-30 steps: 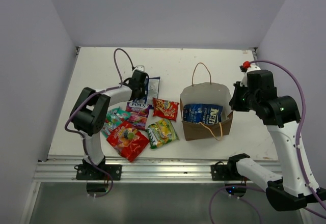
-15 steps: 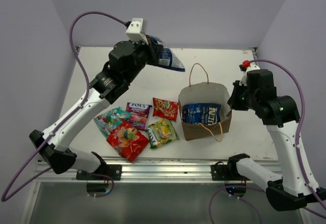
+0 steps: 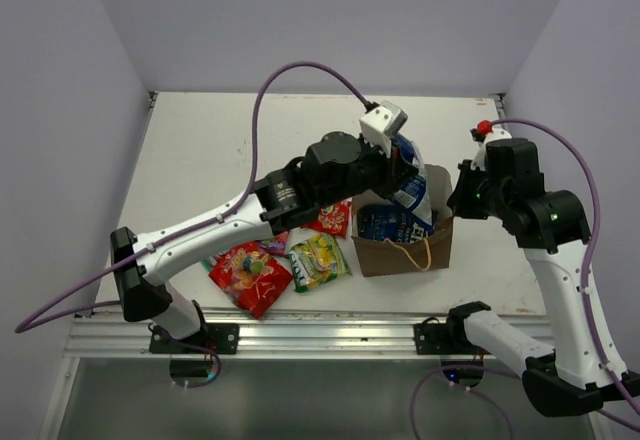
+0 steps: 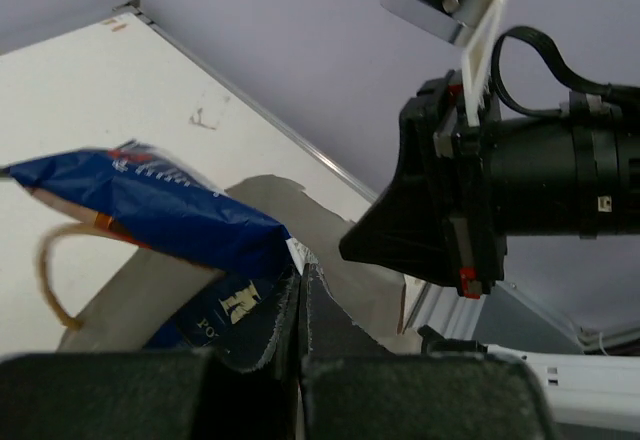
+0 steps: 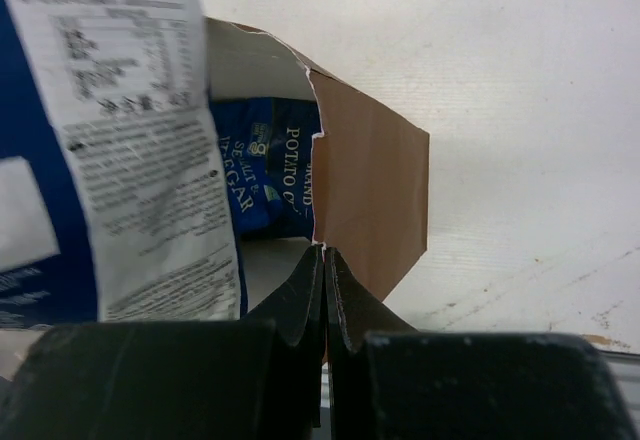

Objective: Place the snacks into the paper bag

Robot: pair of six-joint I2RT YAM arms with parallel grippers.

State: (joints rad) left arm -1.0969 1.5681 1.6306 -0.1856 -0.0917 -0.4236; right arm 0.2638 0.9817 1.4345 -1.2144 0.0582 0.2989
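Observation:
The brown paper bag (image 3: 405, 245) stands open right of centre, with one dark blue chip bag (image 3: 385, 222) inside. My left gripper (image 3: 400, 172) is shut on a second dark blue chip bag (image 3: 412, 188) and holds it over the bag's mouth. In the left wrist view the jaws (image 4: 300, 282) pinch that packet (image 4: 150, 210) at its edge. My right gripper (image 3: 458, 200) is shut on the paper bag's right rim (image 5: 322, 245). The held packet's white label side (image 5: 130, 140) hangs at the left of the right wrist view. Other snacks lie left of the bag.
A red candy bag (image 3: 250, 275), a yellow-green packet (image 3: 318, 260) and a small red packet (image 3: 332, 218) lie on the table; more are hidden under my left arm. The bag's loop handle (image 3: 412, 252) hangs down its front. Walls close in the left, back and right.
My left arm lifted the dark blue chip bag from the left of the table and carried it right, to over the paper bag. The right gripper kept its hold on the rim.

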